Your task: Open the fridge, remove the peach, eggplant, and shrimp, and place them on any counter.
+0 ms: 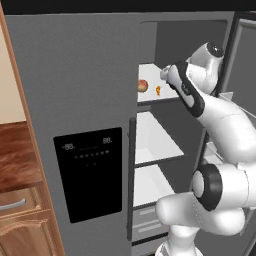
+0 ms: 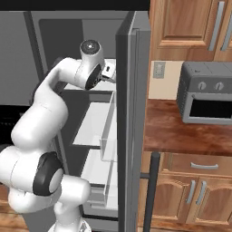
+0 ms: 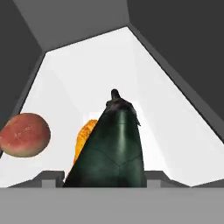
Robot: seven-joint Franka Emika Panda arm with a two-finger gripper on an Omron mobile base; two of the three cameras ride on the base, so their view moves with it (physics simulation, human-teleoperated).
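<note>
The fridge (image 1: 75, 100) stands with its right-hand door swung open and its left-hand door, which carries the black dispenser panel (image 1: 89, 172), shut. The arm reaches into the open compartment at the level of the top white shelf (image 1: 150, 95). In the left base view the peach (image 1: 143, 86) and the shrimp (image 1: 158, 90) sit on that shelf near its front edge, just beside each other, with the hand close by on their right; the fingertips themselves are hidden behind the wrist there. The right base view shows the open door (image 2: 131, 118) edge-on and the wrist above the shelves, but the door blocks the shelf contents; it also shows the counter (image 2: 181, 131) to the right of the fridge, with a grey microwave (image 2: 206, 93) standing on it. The hand view gives the detail the base views lack: the eggplant (image 3: 113, 148) fills the centre foreground, its stem end pointing away, lying between the two fingers (image 3: 48, 178) at the bottom edge. The gripper (image 3: 107, 177) appears closed around the eggplant. The shrimp is partly hidden behind the eggplant's left side, and the peach lies further left.
</note>
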